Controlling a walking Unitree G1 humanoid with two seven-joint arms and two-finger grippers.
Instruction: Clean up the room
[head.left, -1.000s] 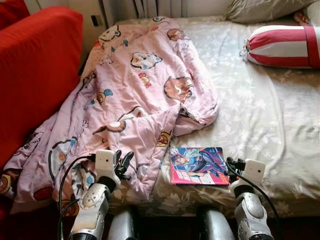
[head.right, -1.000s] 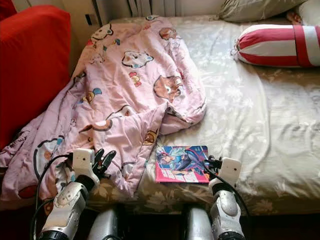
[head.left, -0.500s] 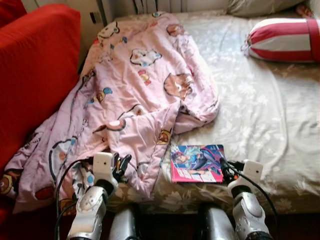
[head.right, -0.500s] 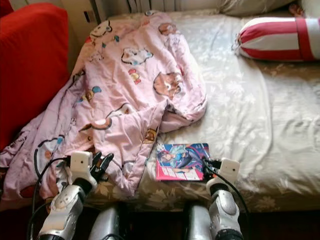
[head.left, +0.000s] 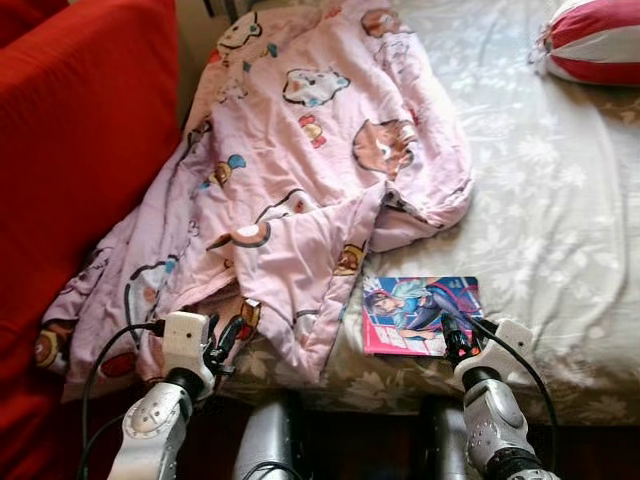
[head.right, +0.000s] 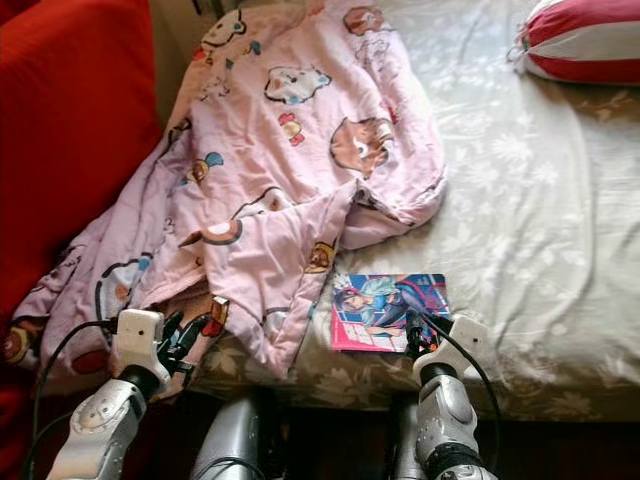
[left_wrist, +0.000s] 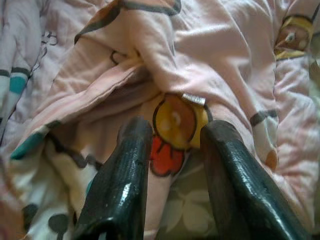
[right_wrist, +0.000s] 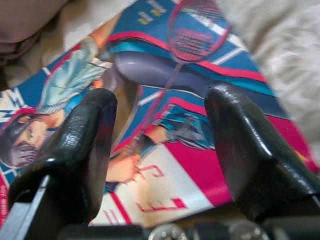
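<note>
- Bed with a pale floral sheet runs across in front of the robot; its near edge sits just ahead of both grippers, dark floor below.
- Red sofa stands close on the robot's left, hard against the bed's side, so room is tight there.
- Pink cartoon-print quilt is spread crumpled over the bed's left half; its lower corner spills over the near edge and down toward the sofa.
- The right half of the bed is bare sheet, open ground from the quilt's edge across to the red-and-white striped bolster at the far right.
- Magazine, bright cover with a cartoon figure, lies flat on the sheet at the bed's near edge, just beside the quilt's hanging flap, not under it.
- Right gripper is at the magazine's near right corner, jaws wide apart and empty, with the cover showing in the gap between them; whether the fingers touch the paper I cannot tell.
- Left gripper is at the quilt's overhanging hem, jaws parted narrowly, holding nothing; a fold with a yellow-and-red print lies just past the tips.
</note>
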